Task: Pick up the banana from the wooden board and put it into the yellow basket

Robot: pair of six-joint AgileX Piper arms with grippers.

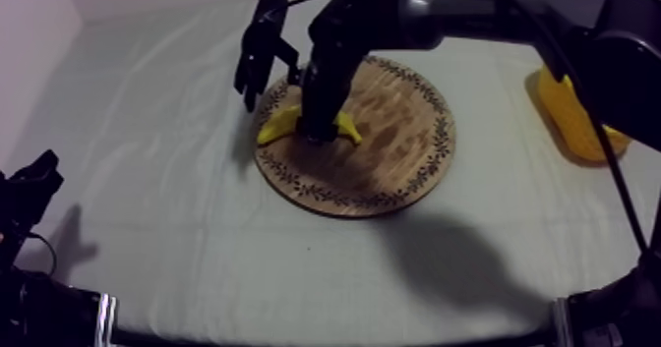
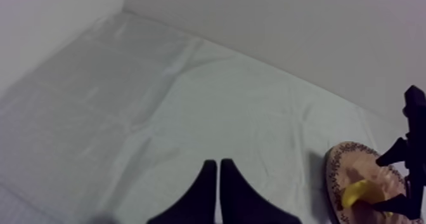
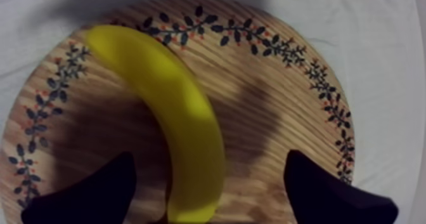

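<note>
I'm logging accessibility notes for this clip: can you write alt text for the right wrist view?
A yellow banana lies curved on the round wooden board with a leaf-patterned rim, and the right gripper is open over it, one black finger at each side of the fruit. Grey-white cloth shows past the board's edge.

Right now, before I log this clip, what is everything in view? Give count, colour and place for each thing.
banana: one, yellow, lying on the board, between the right gripper's fingers
round wooden board: one, brown with a dark patterned rim, mid-table
basket: one, yellow, at the table's right edge, partly behind the right arm
cloth: one, grey-white, covering the table
left gripper: one, black, shut on nothing, low at the left side over bare cloth
right gripper: one, black, open, straddling the banana
</note>
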